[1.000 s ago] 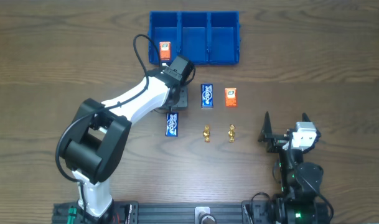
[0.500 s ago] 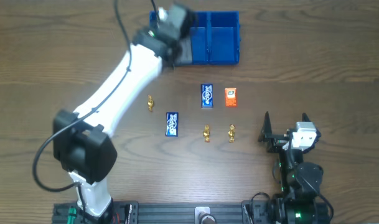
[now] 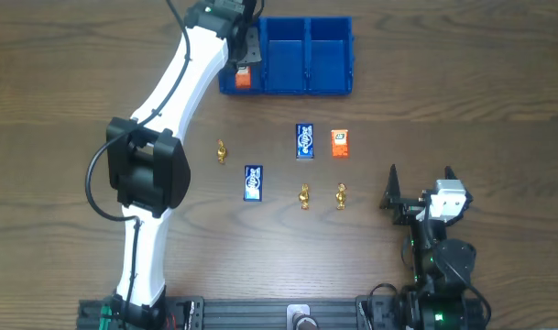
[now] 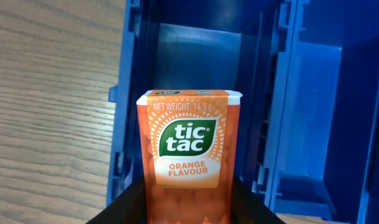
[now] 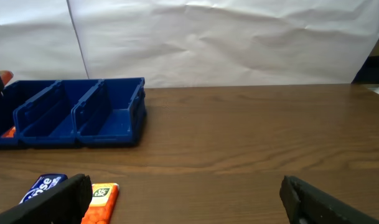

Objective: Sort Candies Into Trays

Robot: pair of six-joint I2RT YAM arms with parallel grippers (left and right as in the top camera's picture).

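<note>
Left gripper (image 4: 189,194) is clamped on the orange box (image 4: 190,140), a glossy, hard plastic slab with rounded shoulders. It hangs at the near end of the tray's (image 3: 308,88) left compartment, by the table's far edge. The box's long axis runs along the slot, so a plain release looks enough. The tray is rigid blue plastic with thin dividers. Right gripper (image 3: 420,180) stands wide open near the table's front edge, well apart.

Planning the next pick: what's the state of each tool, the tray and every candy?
Left tool, shut on held box.
Held box, orange, upright over the tray's left bin.
Right tool, open, empty.
Tray, middle and right bins empty.
Loose orange box, flat on the table.
Blue boxes, two, flat on the table.
Gold candies, three, on the table.
</note>
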